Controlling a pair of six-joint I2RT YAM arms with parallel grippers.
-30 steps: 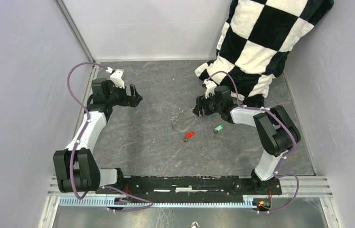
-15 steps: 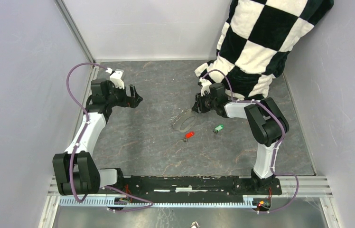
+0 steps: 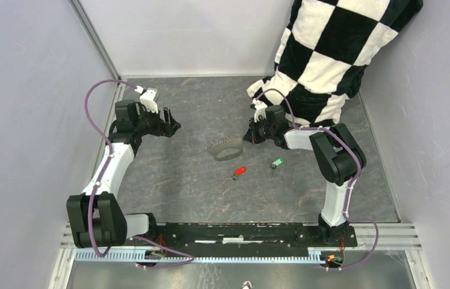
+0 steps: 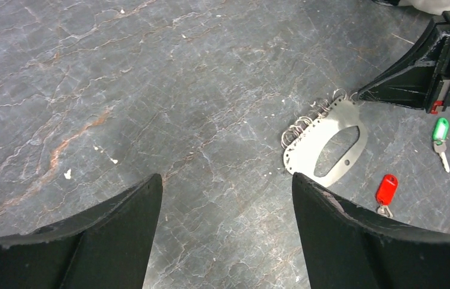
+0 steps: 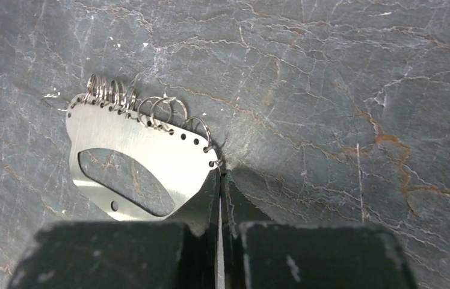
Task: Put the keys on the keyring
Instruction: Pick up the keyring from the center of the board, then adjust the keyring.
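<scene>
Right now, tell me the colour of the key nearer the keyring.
That key has a red head; the left wrist view shows it best.

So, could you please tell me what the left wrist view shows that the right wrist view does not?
Only the left wrist: the red key and green key lying on the table beside the keyring, plus the left gripper with its fingers open. Only the right wrist: a close look at the small rings along the keyring's edge. Both: the keyring, with the right gripper shut on its corner, and the dark stone-patterned table.
</scene>
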